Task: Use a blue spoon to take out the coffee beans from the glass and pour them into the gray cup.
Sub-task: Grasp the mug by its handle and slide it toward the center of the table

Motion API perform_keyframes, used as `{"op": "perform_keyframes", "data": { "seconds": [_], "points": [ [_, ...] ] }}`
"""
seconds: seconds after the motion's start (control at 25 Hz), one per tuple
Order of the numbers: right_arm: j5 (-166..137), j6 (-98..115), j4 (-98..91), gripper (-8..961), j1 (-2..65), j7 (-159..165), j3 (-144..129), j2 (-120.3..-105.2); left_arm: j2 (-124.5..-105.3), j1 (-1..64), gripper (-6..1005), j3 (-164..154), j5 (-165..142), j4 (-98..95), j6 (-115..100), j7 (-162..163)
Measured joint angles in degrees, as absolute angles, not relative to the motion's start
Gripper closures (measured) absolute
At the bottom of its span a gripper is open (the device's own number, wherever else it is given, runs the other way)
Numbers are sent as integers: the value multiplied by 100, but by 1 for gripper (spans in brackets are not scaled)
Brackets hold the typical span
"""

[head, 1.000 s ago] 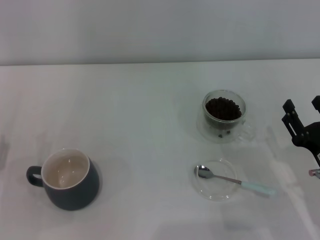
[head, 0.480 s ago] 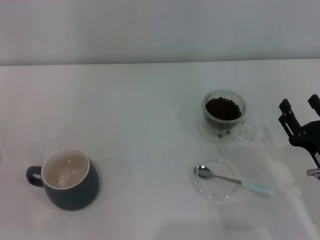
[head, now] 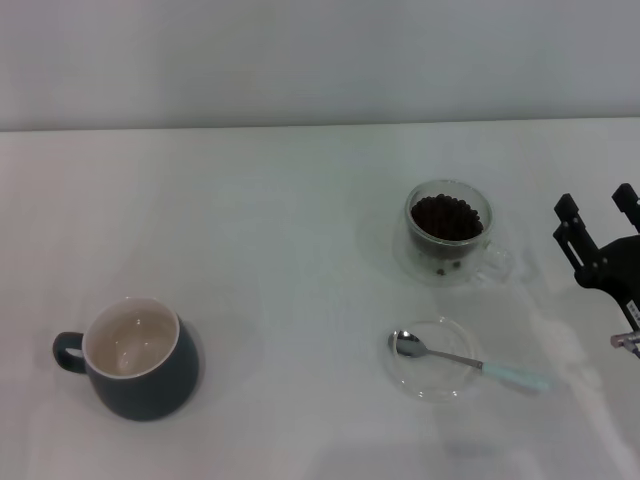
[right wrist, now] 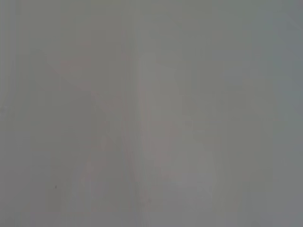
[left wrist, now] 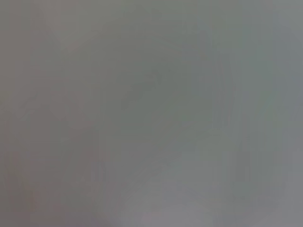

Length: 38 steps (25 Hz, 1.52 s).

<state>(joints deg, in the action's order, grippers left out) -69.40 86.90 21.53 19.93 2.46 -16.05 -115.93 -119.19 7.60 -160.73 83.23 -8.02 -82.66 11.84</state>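
In the head view the blue spoon lies with its metal bowl on a flat clear dish and its pale handle sticking out to the right. Behind it stands the glass, filled with dark coffee beans. The gray cup stands at the front left, cream inside, holding nothing. My right gripper hangs open at the right edge, to the right of the glass and above the table, holding nothing. The left gripper is out of view. Both wrist views show only blank grey.
A white table runs back to a pale wall. The dish sits just in front of the glass, and the gray cup stands far from both, across the table's front.
My right gripper has drifted slightly left and a little farther from the table's front edge. The spoon, glass and cup have not moved.
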Motion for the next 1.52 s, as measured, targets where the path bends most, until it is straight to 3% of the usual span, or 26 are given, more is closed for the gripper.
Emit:
{"op": "perform_keyframes", "data": {
  "seconds": [0.84, 1.52],
  "points": [
    [-7005, 8600, 2199, 232, 1908, 246, -1635, -11593, -11925, 685, 158, -16075, 5999, -181, -8249, 699],
    [-7005, 8566, 2206, 232, 1939, 246, -1626, -11602, -11912, 1053, 186, -16084, 5263, -134, -7731, 445]
  ]
}}
